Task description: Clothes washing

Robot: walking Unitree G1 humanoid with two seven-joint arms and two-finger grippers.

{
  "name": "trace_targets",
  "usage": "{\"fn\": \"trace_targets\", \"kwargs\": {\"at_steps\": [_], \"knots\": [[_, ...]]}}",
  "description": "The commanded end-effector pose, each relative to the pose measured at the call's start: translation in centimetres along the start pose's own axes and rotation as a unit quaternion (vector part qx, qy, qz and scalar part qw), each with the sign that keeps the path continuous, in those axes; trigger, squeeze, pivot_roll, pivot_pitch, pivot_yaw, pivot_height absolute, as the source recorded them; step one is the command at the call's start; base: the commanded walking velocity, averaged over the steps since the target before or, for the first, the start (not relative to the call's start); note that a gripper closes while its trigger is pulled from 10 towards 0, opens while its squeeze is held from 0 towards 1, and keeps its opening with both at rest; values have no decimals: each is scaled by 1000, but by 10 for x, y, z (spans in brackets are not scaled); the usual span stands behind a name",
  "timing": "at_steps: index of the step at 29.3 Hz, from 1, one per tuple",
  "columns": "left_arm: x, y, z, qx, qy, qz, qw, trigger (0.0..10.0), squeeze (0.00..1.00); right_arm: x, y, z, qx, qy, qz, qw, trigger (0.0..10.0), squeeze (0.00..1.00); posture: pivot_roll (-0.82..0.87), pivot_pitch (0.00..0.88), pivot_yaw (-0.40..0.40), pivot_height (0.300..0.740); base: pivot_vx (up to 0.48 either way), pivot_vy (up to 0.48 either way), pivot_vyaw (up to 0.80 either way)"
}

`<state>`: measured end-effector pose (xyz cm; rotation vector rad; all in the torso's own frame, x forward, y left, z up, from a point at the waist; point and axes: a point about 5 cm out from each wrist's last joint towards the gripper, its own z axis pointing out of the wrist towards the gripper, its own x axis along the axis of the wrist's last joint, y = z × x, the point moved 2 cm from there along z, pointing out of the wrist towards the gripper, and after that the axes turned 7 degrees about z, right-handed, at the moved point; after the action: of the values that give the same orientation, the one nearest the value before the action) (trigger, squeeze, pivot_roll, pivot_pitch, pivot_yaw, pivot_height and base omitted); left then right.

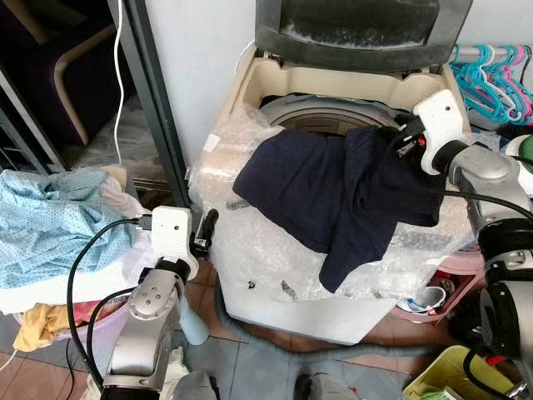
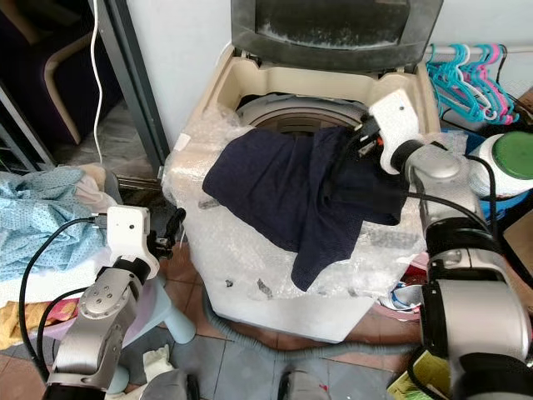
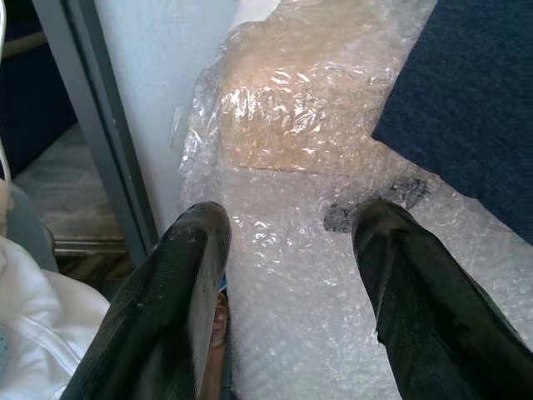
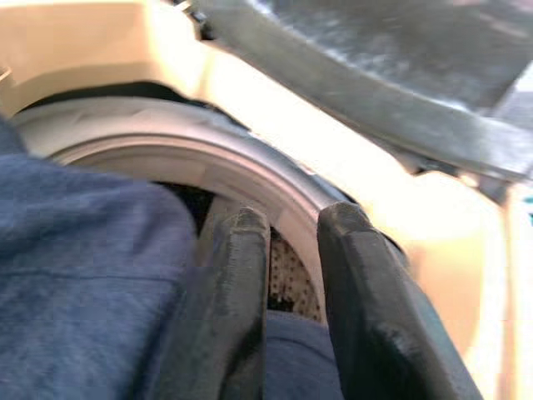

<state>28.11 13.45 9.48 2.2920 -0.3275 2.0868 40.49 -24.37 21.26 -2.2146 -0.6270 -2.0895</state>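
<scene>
Clearly the washing machine (image 1: 333, 275) is the biggest thing in the scene: a cream top-loader with its dark lid (image 1: 362, 29) standing open at the back, so that the drum (image 1: 316, 117) is free to receive laundry. Its front and top rim are wrapped in bubble wrap (image 1: 266, 258), probably as protection of the body.

Across the front rim lies the dark navy garment (image 1: 333, 187). One part hangs down over the front of the machine and another part reaches to the drum opening, so it is only half way in; most of the cloth is outside the drum.

At the robot's left a heap of laundry (image 1: 58, 225), with a light blue cloth on top, waits in a basket, likely the next pieces to wash. Coloured hangers (image 1: 491, 79) are at the far right.

The right gripper (image 4: 287, 275) is at the right rim of the drum, above the navy cloth. Its jaws stand close together with cloth at their base, but whether they really pinch it, one cannot tell. It seems placed there to pull the garment into the drum.

The left gripper (image 3: 287, 283) waits low beside the left front corner of the machine, jaws apart and holding nothing.
</scene>
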Motion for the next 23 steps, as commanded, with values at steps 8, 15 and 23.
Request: {"fn": "trace_targets", "kwargs": {"at_steps": [8,15,23], "knots": [[3,-2,1,10,0,4,1000,10000,0,63,-7,3,63,142,39,987,7686,0,-12,55,9,740,0,0,0],[2,-2,0,9,-1,0,1000,10000,0,34,-35,-16,206,76,-31,975,10000,1000,-27,58,7,740,0,0,0],[3,-1,1,5,-3,-2,1000,10000,0,-5,-47,-33,220,32,-64,973,10000,1000,-29,75,22,740,0,0,0]]}}
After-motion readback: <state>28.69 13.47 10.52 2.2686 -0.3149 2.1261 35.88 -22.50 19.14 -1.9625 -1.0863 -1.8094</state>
